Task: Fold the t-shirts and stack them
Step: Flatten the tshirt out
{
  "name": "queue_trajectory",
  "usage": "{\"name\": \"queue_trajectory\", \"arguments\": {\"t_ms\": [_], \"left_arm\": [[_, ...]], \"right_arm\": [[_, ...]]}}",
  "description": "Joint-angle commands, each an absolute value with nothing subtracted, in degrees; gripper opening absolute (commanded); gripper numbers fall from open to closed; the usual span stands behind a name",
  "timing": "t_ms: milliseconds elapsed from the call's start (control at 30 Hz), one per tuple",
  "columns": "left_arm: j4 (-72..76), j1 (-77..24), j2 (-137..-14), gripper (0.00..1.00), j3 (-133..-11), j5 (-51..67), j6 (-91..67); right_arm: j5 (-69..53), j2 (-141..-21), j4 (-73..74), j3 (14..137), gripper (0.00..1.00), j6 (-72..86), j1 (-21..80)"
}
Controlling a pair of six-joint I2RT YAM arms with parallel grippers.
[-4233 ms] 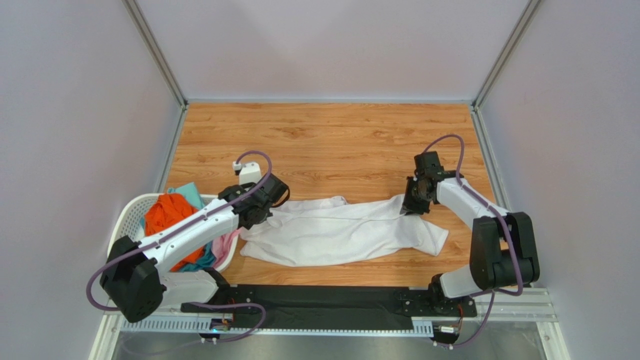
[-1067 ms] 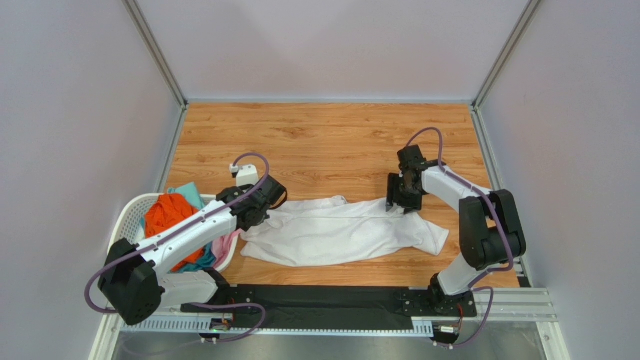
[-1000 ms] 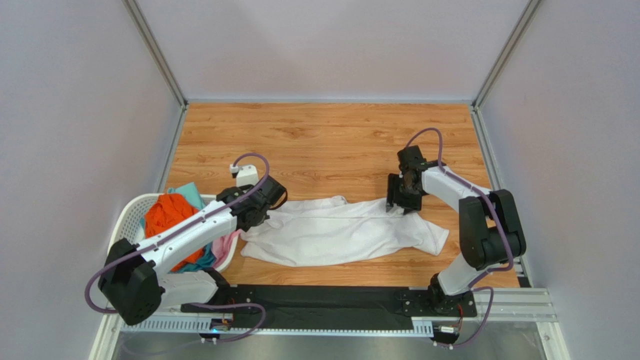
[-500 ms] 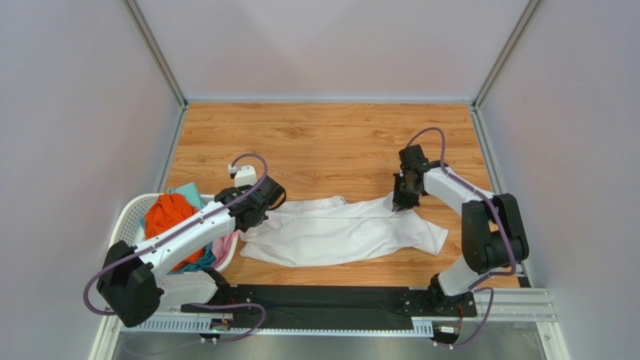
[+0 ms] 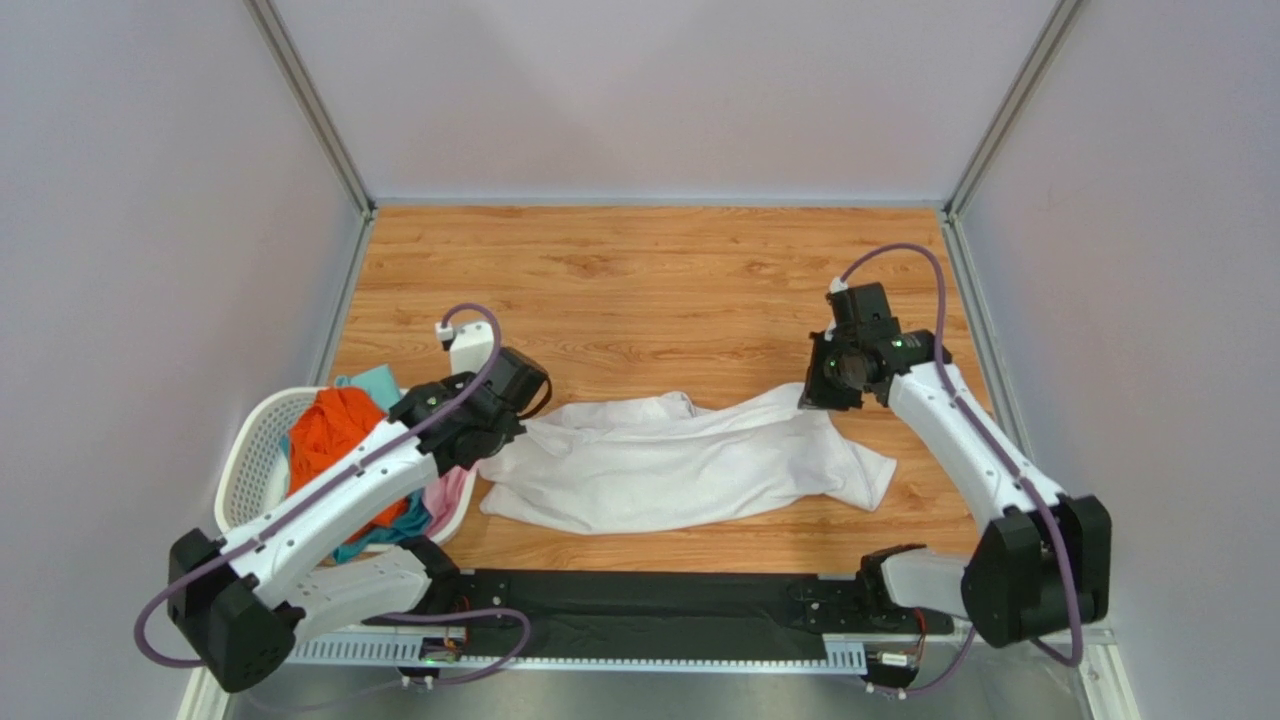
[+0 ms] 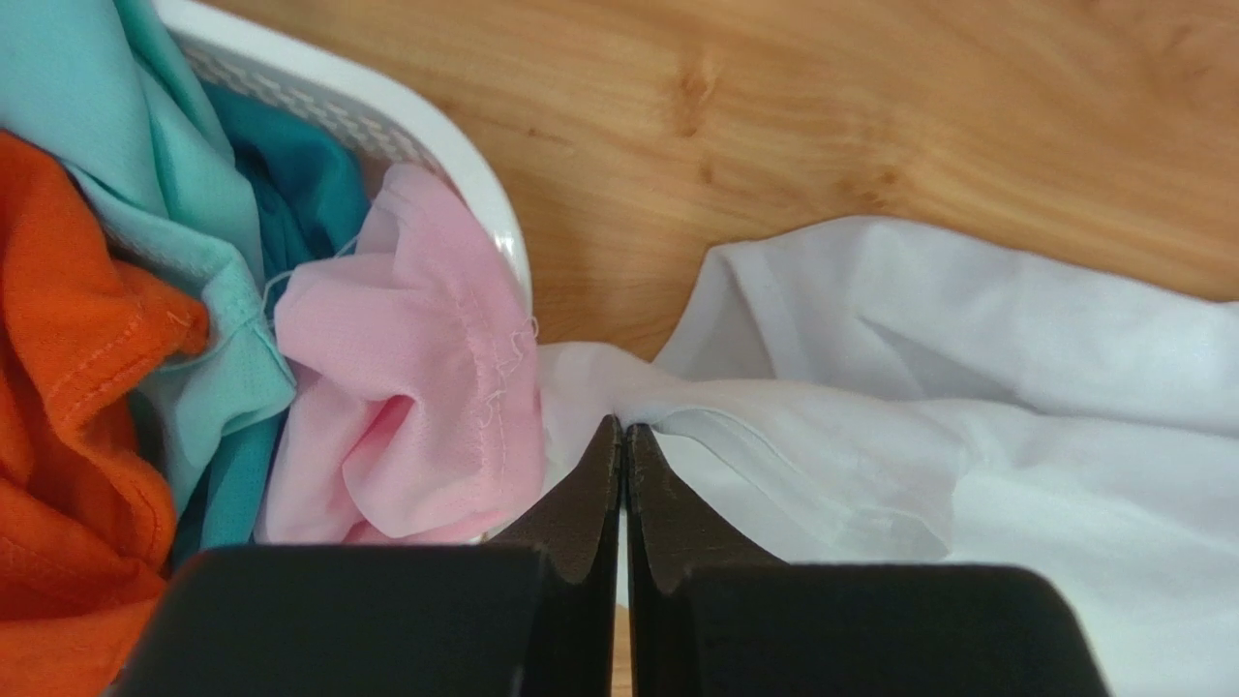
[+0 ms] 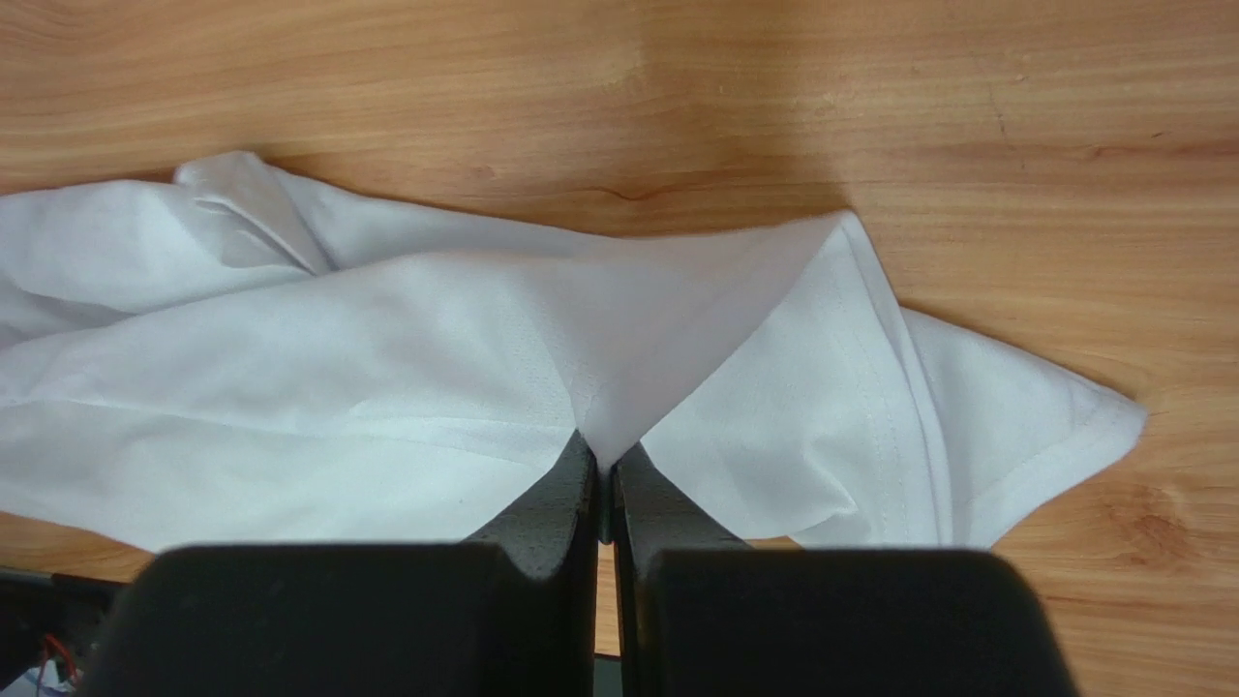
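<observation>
My left gripper (image 6: 623, 436) is clenched. Both fingers are pressed together, with an edge of the white shirt (image 6: 1018, 436) pinched at their tips. Immediately left of the tips, a pink shirt (image 6: 407, 378) lies against the left finger and hangs over the rim of the white basket (image 6: 422, 153). Further left, inside the basket, are a teal shirt (image 6: 160, 189) and an orange shirt (image 6: 73, 436). Right of the tips, the white shirt spreads in loose folds over the wooden table (image 6: 873, 116).

My right gripper (image 7: 602, 458) is likewise clenched, grasping the same white shirt. The cloth draws up into a taut peak at the fingertips. Left of the tips, the body of the shirt runs out rumpled. Right of the tips, a hemmed corner lies flat on the table. Beyond the cloth there is only wood grain.

Seen from above, the white shirt lies stretched between my two grippers, with the basket just outside the left one.
</observation>
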State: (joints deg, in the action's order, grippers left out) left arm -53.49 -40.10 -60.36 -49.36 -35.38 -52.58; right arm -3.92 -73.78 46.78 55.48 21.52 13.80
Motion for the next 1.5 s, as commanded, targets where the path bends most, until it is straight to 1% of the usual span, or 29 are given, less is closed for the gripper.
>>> {"name": "queue_trajectory", "arguments": {"t_ms": [0,67,133,167,267,333,467,500,533,567,633,767,867,1033,1133,1167,1233,1267,1333,1367,1433,1467], "left_arm": [[-53.53,-39.81,-53.64,0.0,-55.79,-35.07,-47.91],[-53.26,-39.9,-49.51,0.0,-59.21,-34.72,-45.81],[-52.65,-39.82,-46.95,0.0,-61.86,-34.28,-43.96],[-52.04,-39.9,-45.72,0.0,-63.27,-33.58,-42.64],[-48.97,-39.82,-41.67,0.0,-71.77,-28.76,-37.72],[-48.6,-39.81,-41.05,0.0,-76.35,-26.64,-34.65],[-46.76,-39.9,-40.87,0.0,-89.96,-19.62,-30.59],[-46.67,-39.9,-41.39,0.0,-92.17,-16.38,-30.06],[-46.58,-39.9,-41.57,0.0,-94.11,-14.78,-29.54],[-46.5,-39.82,-42.36,0.0,-97.87,-13.2,-28.57],[-46.41,-39.9,-43.06,0.0,-101.23,-9.59,-28.04],[-46.49,-39.82,-46.22,0.0,-110.62,-3.1,-26.46],[-46.85,-39.81,-48.07,0.0,-115.21,-2.29,-26.02],[-46.76,-39.82,-51.15,0.0,-119.52,-4.47,-24.44],[-46.67,-39.9,-55.27,0.0,-122.43,-8.07,-22.15],[-46.67,-39.82,-57.46,0.0,-122.52,-10.87,-21.63],[-46.32,-39.81,-59.75,0.0,-121.65,-15.01,-20.05],[-45.88,-39.81,-62.2,0.0,-120.34,-19.12,-19.43],[-44.66,-39.9,-64.68,0.0,-118.22,-22.31,-16.89],[-42.47,-39.9,-67.21,0.0,-115.43,-26.76,-15.66],[-40.18,-38.16,-70.03,0.0,-112.69,-30.66,-14.51],[-38.95,-36.93,-73.53,0.0,-110.76,-29.98,-14.33]], "right_arm": [[-4.04,-66.37,51.58,62.39,0.0,20.92,13.8],[-5.09,-60.41,53.69,66.5,0.0,20.83,13.89],[-5.8,-59.16,54.66,69.42,0.0,20.74,13.8],[-5.97,-56.45,55.36,71.09,0.0,20.57,13.8],[-6.42,-52.58,57.29,78.38,0.0,20.3,13.89],[-6.5,-51.33,58.53,85.23,0.0,20.3,13.89],[-7.29,-50.19,62.91,98.06,0.0,19.95,13.89],[-7.9,-50.1,63.54,100.43,0.0,19.78,13.89],[-8.35,-50.1,64.15,105.24,0.0,19.6,13.89],[-8.7,-50.1,65.2,107.55,0.0,19.6,13.89],[-9.66,-50.1,66.35,113.69,0.0,19.6,13.89],[-10.98,-51.06,67.23,121.96,0.0,20.3,13.89],[-12.04,-52.12,68.03,124.97,0.0,20.65,13.89],[-10.29,-52.82,67.59,125.42,0.0,19.95,13.89],[-6.25,-54.05,67.68,123.76,0.0,20.04,13.89],[-3.19,-54.75,67.59,122.44,0.0,20.04,13.97],[-0.1,-55.63,66.8,117.44,0.0,19.95,13.89],[5.57,-56.16,66.45,115.59,0.0,19.86,13.89],[9.12,-57.65,64.35,109.29,0.0,19.69,13.89],[12.45,-58.18,63.47,107.25,0.0,19.86,13.8],[14.67,-59.5,59.36,99.89,0.0,20.04,12.93],[13.98,-60.02,57.85,97.15,0.0,20.21,11.96]]}}
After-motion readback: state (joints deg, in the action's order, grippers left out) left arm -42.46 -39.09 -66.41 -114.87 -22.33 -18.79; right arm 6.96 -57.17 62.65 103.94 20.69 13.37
